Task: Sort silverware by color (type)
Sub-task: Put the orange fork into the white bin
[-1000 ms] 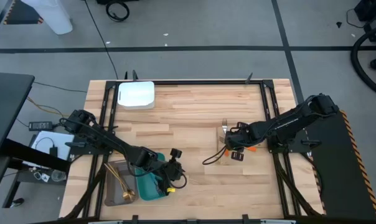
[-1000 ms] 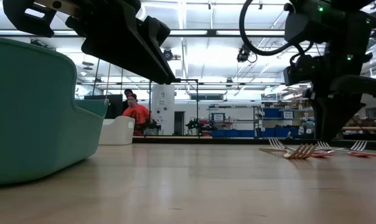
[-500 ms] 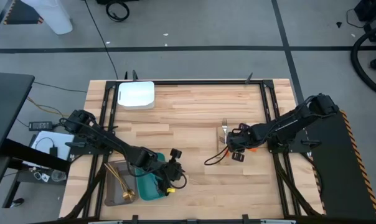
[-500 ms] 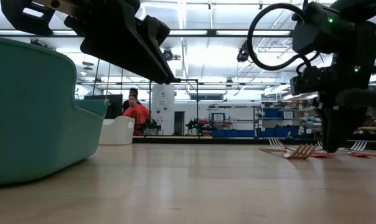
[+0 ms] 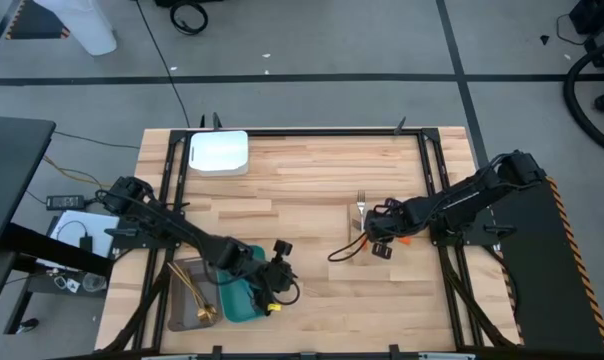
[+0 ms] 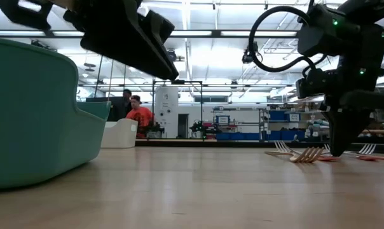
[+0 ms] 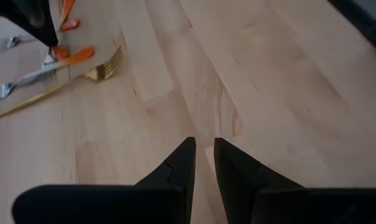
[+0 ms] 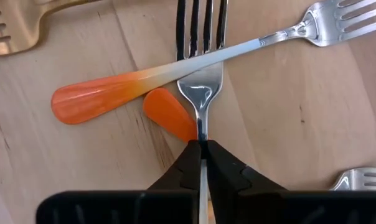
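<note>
Here the right gripper (image 8: 202, 152) is clamped on the stem of a silver fork (image 8: 201, 93) lying under an orange-handled fork (image 8: 175, 73) on the table's right half, while the left gripper (image 7: 203, 163), fingers nearly together and holding nothing, hangs by the teal tray (image 5: 244, 300).

Orange-handled silver fork (image 8: 175, 78), gold fork (image 7: 82, 79), teal tray (image 5: 244, 300), pale striped wood table (image 5: 302, 180).
</note>
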Controlling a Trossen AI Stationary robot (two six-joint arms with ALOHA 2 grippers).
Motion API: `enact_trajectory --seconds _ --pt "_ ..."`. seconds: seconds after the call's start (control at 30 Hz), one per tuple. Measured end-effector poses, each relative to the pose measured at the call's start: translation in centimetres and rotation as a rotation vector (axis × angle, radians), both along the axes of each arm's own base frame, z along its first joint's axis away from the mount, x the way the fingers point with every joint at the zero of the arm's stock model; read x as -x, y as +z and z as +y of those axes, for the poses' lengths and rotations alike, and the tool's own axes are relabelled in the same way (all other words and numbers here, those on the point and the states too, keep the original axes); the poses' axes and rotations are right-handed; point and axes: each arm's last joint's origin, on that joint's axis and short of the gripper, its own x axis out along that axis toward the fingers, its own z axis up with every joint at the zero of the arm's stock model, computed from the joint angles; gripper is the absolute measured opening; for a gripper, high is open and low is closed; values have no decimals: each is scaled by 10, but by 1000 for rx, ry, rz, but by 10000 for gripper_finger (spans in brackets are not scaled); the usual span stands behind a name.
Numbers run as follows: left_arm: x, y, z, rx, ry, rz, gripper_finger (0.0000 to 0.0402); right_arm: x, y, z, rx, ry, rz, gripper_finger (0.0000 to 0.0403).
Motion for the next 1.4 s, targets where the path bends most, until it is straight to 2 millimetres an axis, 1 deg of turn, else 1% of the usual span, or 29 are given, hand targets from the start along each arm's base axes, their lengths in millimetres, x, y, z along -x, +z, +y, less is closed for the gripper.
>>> enact_trajectory --seconds 0.17,0.27,0.57,0.67,0.8,0.93,1.13,1.3,1.4 --pt "-3 6 -2 10 0 -19 66 -1 2 -2 -14 -12 15 18" --pt "-3 7 -2 11 1 -19 66 -1 7 -2 -28 -14 64 17" --pt "-2 6 -1 11 5 -10 66 -14 27 0 -27 -15 33 16" --pt "-2 6 -1 10 6 -6 66 -16 34 -1 -10 -34 41 16" --pt "-2 6 -1 10 6 -6 66 -24 41 1 -76 -24 -1 16" --pt "-2 6 -1 17 13 -6 66 -28 42 2 -133 10 -31 16" --pt "-2 6 -1 31 24 -5 66 -30 43 -2 -121 17 -47 16" --pt "-2 6 -1 49 41 -2 66 -42 47 1 -166 52 -173 16" --pt "-2 6 -1 59 49 -2 66 -46 49 2 -179 68 -215 16"
